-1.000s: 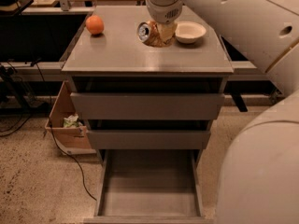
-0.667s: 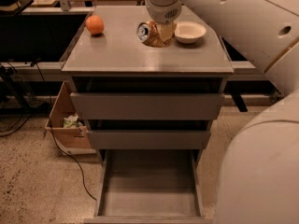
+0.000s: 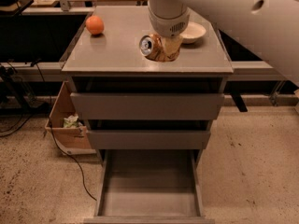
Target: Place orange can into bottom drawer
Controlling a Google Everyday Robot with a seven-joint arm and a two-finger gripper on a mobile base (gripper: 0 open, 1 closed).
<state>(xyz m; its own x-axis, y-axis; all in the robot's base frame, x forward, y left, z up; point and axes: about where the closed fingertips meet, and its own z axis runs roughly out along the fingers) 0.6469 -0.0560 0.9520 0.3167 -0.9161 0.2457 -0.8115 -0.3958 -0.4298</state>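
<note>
The can (image 3: 152, 46) is held on its side above the table (image 3: 114, 52), a little right of the middle and closer to the front edge than the back. It is not in the drawer yet. The gripper (image 3: 166, 43) is right on top of it, coming down at a slant from the big white arm (image 3: 233, 13). It has already picked the can up, because the can has to be lifted off the table before it can go down low. The jaws are closed on it.

The drawer (image 3: 149, 190) at the very bottom is pulled out toward us. Its grey floor is bare, so there looks to be room for the can. The two drawers above it are pushed in, so nothing blocks the way down.

An orange (image 3: 95, 25) sits by the back left corner, well away from the can. A white bowl (image 3: 194, 31) sits near the back right corner, just behind the gripper.

The can is small and shiny, gold and orange on its sides. Its silver top faces left and toward the front. It is round and on its side, but it cannot roll while the gripper holds it.
</note>
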